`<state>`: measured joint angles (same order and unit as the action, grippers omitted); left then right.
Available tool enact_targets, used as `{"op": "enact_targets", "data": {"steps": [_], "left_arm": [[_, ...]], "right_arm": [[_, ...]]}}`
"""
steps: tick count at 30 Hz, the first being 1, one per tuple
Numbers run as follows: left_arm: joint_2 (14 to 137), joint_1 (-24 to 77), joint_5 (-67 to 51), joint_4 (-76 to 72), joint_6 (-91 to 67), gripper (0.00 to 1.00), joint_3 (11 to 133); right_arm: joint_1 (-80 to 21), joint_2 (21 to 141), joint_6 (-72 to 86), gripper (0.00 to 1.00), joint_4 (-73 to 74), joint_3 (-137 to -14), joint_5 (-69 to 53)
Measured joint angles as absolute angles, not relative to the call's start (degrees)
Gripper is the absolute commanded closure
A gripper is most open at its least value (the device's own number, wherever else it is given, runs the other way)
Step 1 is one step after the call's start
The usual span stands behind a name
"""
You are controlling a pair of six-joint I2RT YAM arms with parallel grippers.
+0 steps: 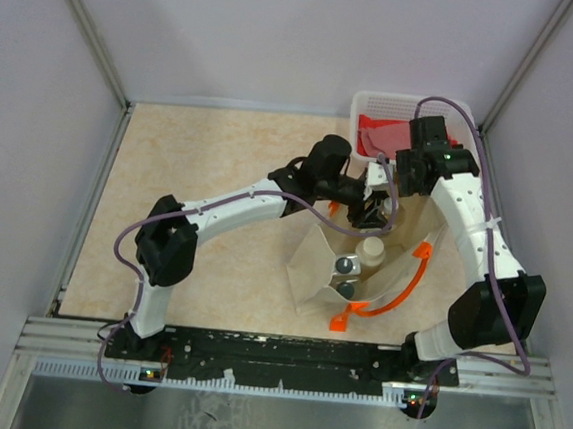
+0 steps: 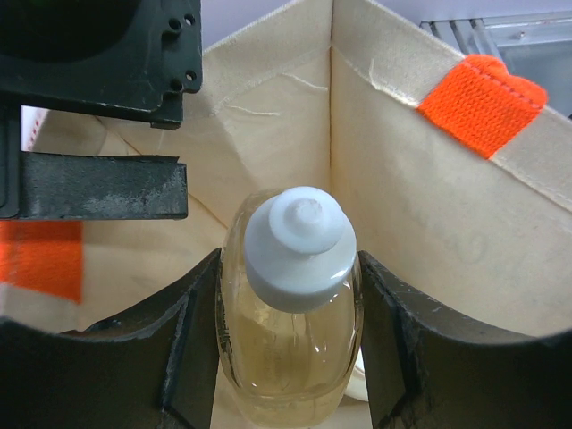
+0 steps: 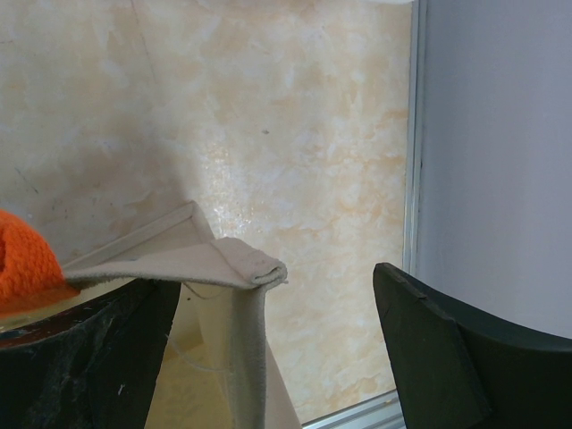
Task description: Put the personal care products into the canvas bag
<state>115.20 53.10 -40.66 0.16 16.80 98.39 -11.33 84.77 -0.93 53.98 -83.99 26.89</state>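
While L jaws clamp amber bottle [image 2: 295, 259] in bag [image 2: 429, 206] mouth (cream bottle [image 1: 369, 250] lies inside), R jaws gape open w/ bag rim by one finger [image 3: 80, 357].

White arms [image 1: 237, 205], black joints [image 1: 169, 242] (purple cables [image 1: 447, 101]).

The amber-liquid bottle [image 2: 290, 357] runs off the bottom edge of the left wrist view, its flanks visible between the fingers [image 2: 179, 357] of the left gripper [image 2: 290, 268]. In the right wrist view, the left edge cuts off the canvas bag [image 3: 223, 264] and its orange handle [image 3: 22, 259].
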Motion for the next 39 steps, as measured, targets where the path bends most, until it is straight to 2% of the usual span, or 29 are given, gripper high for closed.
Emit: {"op": "enact_targets", "data": {"steps": [9, 14, 16, 27, 39], "left_arm": [[117.3, 53.0, -43.0, -2.1, 14.8, 1.0, 99.0], [117.3, 53.0, -44.2, -3.7, 13.5, 0.86, 98.7], [117.3, 53.0, -44.4, -4.3, 13.3, 0.76, 98.3], [117.2, 52.9, -45.9, -8.5, 11.4, 0.01, 93.6], [116.1, 53.1, -46.6, -8.4, 10.8, 0.0, 93.8]], "right_arm": [[-11.3, 86.9, -1.7, 0.11, 53.5, -84.0, 26.8], [-11.3, 87.0, -2.0, 0.11, 53.4, -84.0, 26.7], [-11.3, 87.0, -2.0, 0.11, 53.4, -84.0, 26.7], [-11.3, 87.0, -2.0, 0.11, 53.6, -84.0, 26.6], [-11.3, 87.0, -2.0, 0.11, 53.6, -84.0, 26.7]]}}
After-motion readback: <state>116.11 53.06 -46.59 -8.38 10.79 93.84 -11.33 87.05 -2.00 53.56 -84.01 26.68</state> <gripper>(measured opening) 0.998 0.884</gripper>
